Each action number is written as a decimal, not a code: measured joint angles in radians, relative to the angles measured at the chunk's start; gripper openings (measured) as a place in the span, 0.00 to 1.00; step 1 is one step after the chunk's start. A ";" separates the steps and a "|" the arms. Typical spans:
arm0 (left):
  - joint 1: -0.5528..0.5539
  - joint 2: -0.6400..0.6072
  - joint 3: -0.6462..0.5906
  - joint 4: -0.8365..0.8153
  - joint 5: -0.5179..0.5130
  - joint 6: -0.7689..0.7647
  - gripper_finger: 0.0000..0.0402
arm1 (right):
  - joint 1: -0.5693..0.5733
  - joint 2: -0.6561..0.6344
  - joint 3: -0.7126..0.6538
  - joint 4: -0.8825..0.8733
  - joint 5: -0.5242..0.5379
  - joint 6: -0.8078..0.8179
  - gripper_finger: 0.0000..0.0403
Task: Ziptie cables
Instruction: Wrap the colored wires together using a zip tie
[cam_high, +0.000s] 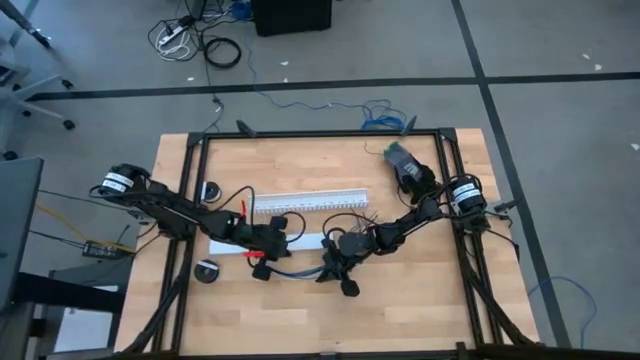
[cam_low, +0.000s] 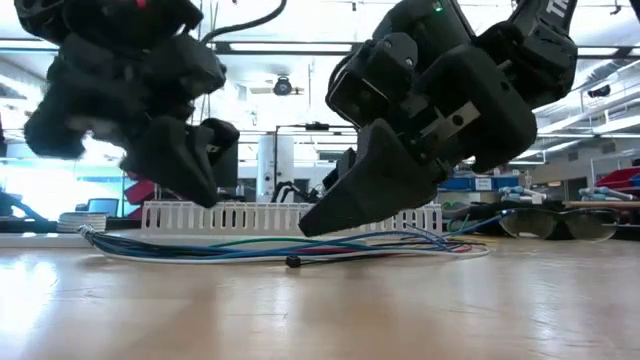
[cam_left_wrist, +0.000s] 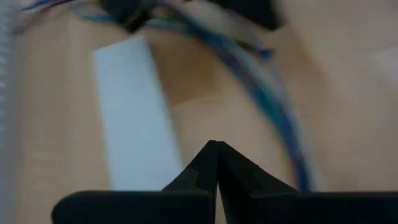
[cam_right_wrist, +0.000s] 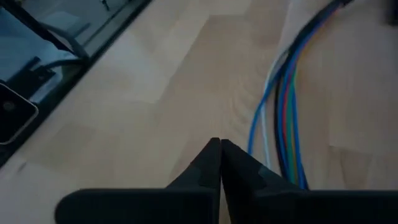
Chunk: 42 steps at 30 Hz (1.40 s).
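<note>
Both claws, left (cam_left_wrist: 216, 163) and right (cam_right_wrist: 219, 158), hang pinched shut and empty above the cables (cam_low: 300, 245) lying on the surface (cam_low: 320, 310). Judged stage: bundle not yet tied; next requires reopening a claw to take the ziptie (cam_low: 330, 259)

Blue, green, red and white cables (cam_right_wrist: 287, 93); pale wooden table (cam_right_wrist: 155, 93).

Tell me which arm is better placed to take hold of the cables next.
Probably the right. The right gripper, shut and empty, sits right beside the cables on the table. The left gripper, also shut and empty, sits farther from the bundle, nearer the flat white strip.
</note>
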 joint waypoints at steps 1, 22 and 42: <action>-0.005 0.000 0.000 0.004 0.049 -0.001 0.00 | -0.002 0.000 0.000 -0.008 0.007 -0.002 0.01; -0.045 0.000 0.000 -0.077 0.091 -0.003 0.28 | -0.080 -0.013 0.000 0.005 0.029 0.055 0.12; -0.046 0.070 0.006 -0.166 0.069 -0.031 0.27 | -0.080 -0.223 -0.001 -0.065 0.231 -0.119 0.12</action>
